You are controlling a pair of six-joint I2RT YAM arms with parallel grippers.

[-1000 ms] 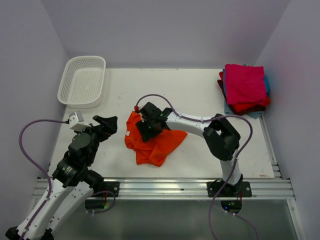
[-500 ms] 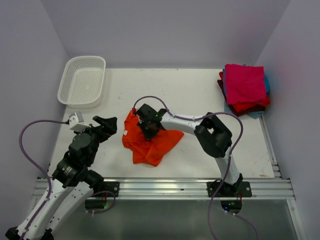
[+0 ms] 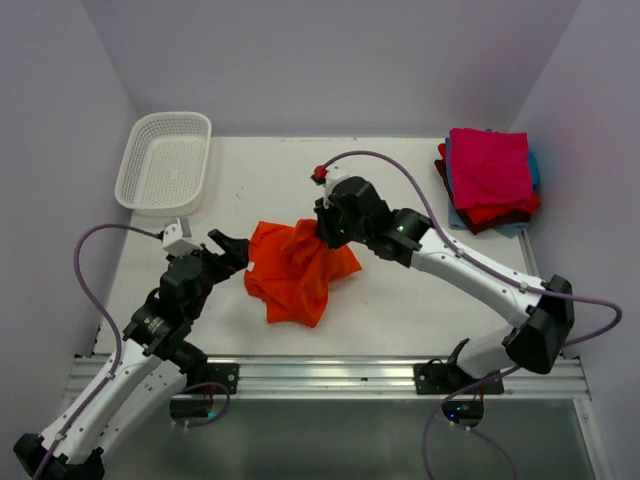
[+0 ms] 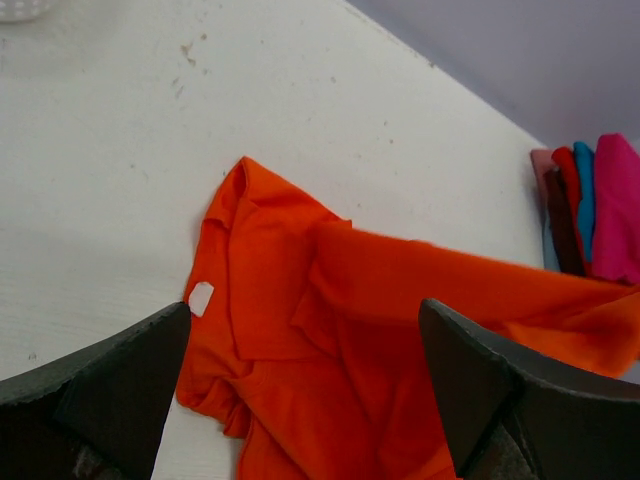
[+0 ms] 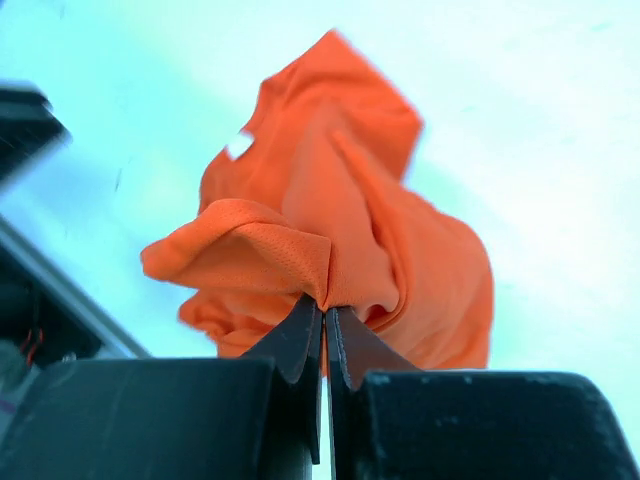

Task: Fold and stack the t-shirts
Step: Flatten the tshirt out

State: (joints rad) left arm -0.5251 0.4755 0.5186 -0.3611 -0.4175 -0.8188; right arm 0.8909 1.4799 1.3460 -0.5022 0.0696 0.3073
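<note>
Two changes since half a second ago: the right gripper [image 5: 325, 312] has risen and swung toward the far side, lifting a fold of the orange tee [image 3: 295, 275] with its jaws pinched tight on the cloth. The left gripper [image 4: 305, 310] has moved down just beside the tee's left edge, jaws wide, holding nothing. The table [image 3: 400, 180] lies bare behind the tee and to its right. The tee's lower part rests mid-table, well apart from the folded stack [image 3: 490, 172] at the far right edge and the basket [image 3: 165, 160] in the far left corner. A white tag [image 4: 200, 298] near the collar shows no legible writing.
</note>
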